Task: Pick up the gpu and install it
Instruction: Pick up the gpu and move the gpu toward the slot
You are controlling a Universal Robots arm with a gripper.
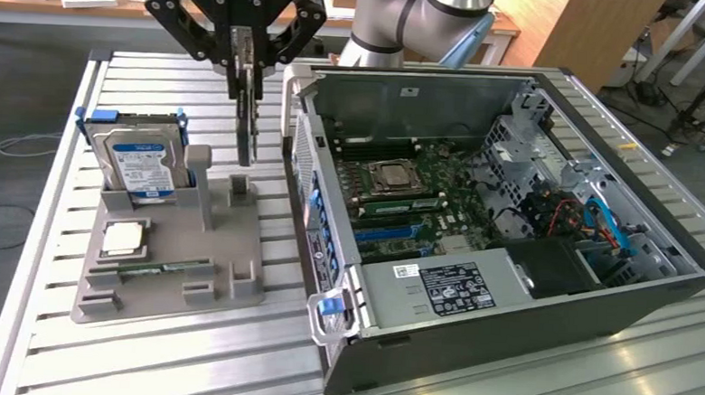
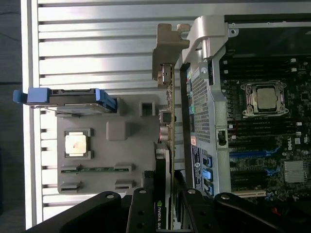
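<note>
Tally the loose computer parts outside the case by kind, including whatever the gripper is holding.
Hard drive: 1
CPU: 1
RAM stick: 1
GPU, held in the gripper: 1
Total: 4

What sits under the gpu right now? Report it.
The gpu, clamped in the gripper, hangs edge-down above the grey holder tray, over its small slotted post. In the wrist view the card hides the tray strip directly beneath.

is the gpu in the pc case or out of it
Out. The gpu hangs upright in the gripper, outside the open case, near the grey holder, not seated on the motherboard.
</note>
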